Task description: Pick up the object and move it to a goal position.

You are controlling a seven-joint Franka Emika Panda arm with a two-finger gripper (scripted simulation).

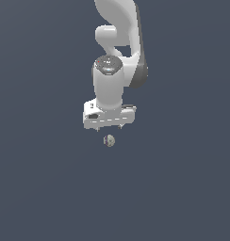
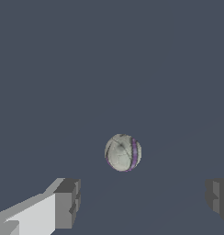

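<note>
Exterior view: my arm [image 1: 118,37], white with dark grey joint sections, comes down from the upper edge of the frame and ends in my gripper [image 1: 109,128], whose broad white body faces downward. The ball [image 1: 109,140] sits just below that body, close to it and roughly under its centre. Only short stubs of my fingers show beneath the gripper body here, and from this side I cannot tell whether they reach the ball's level or whether the ball is touching anything. The ground [image 1: 41,188] around the ball is a uniform dark blue-grey, with no visible edge.

Wrist view: the ball [image 2: 123,153] appears as a small greyish-white sphere with fine dark crack-like lines and a purple band running along one side. My two fingers stand far apart, wide open, with nothing between them. One finger [image 2: 68,203] shows a white body and a grey ridged pad; the other finger [image 2: 219,199] shows only part of its grey pad at the frame edge. The midpoint of my gripper [image 2: 143,202] lies on bare ground [image 2: 109,55]. Relative to the ball, both fingertips lie nearer to the camera; the ball sits beyond the line joining them, clear of both pads, and closer to the white-bodied finger than to the other. Neither pad touches the ball. A faint pale line crosses the ground beyond the ball.
</note>
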